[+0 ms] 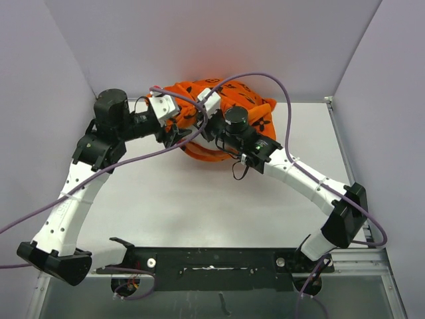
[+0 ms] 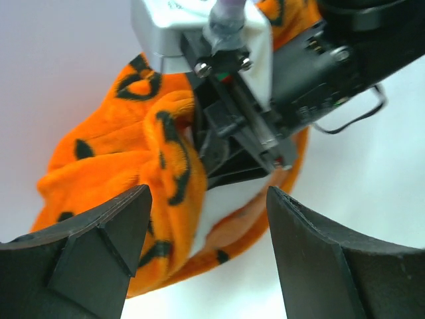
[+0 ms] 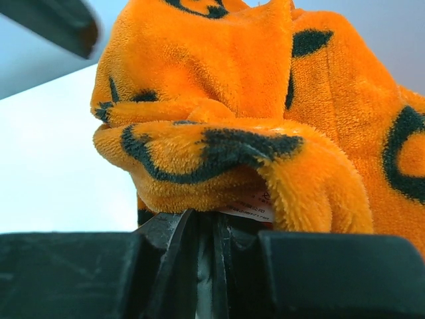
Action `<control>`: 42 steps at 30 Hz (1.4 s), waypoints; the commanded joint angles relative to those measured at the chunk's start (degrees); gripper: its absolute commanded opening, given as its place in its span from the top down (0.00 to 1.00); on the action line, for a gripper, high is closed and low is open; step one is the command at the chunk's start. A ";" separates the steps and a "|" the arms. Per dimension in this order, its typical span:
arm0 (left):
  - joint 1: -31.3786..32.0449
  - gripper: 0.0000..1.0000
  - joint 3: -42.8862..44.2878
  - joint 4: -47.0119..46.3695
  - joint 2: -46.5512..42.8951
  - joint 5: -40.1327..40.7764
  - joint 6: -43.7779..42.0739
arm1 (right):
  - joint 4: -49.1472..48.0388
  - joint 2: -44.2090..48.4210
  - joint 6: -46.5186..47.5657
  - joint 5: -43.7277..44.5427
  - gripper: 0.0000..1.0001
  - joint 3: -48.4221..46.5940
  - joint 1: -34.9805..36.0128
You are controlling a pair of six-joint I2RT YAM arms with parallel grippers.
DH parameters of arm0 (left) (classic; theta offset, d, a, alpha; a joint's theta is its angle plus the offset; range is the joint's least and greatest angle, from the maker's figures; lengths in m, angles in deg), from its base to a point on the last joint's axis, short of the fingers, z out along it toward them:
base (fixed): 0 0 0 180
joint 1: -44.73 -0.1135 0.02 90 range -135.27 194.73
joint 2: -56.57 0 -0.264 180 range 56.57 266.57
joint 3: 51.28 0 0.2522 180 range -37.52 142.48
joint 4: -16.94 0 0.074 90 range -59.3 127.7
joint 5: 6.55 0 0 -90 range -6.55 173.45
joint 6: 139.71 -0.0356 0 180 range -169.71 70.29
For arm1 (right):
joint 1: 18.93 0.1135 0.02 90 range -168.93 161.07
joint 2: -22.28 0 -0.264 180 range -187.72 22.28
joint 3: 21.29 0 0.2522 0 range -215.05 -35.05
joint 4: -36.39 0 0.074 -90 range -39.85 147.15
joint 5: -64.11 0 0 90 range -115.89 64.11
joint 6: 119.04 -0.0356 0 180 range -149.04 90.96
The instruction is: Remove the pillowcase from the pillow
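The orange pillowcase (image 1: 246, 100) with dark motifs is held up, bunched, above the back of the table. In the left wrist view its open end (image 2: 159, 166) shows the white pillow (image 2: 226, 199) inside. My left gripper (image 2: 206, 222) is open just in front of that opening, with nothing between its fingers (image 2: 99, 259); from above it (image 1: 174, 137) is at the bundle's left front. My right gripper (image 3: 206, 222) is shut at the opening under an orange fold (image 3: 219, 153), pinching a thin pale layer that looks like the pillow beside a small white tag (image 3: 249, 207). From above it (image 1: 204, 127) is against the bundle.
White walls enclose the table at the back and both sides, close behind the bundle. Purple cables (image 1: 287, 113) loop over both arms. A black bar (image 1: 212, 260) runs along the near edge between the arm bases. The right arm's body (image 2: 319, 73) is close before the left wrist.
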 commanded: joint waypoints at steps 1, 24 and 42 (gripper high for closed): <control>1.17 0.33 -1.29 -7.75 1.62 8.29 -7.83 | -5.27 2.13 -3.02 1.61 1.00 -4.64 -0.27; -4.07 1.00 -2.30 -24.80 9.32 18.14 -1.81 | -5.72 7.07 -5.79 0.60 1.00 -1.26 -1.83; -11.02 1.00 14.58 -24.06 9.78 15.27 6.33 | -3.49 15.85 -1.58 -1.24 1.00 9.38 0.82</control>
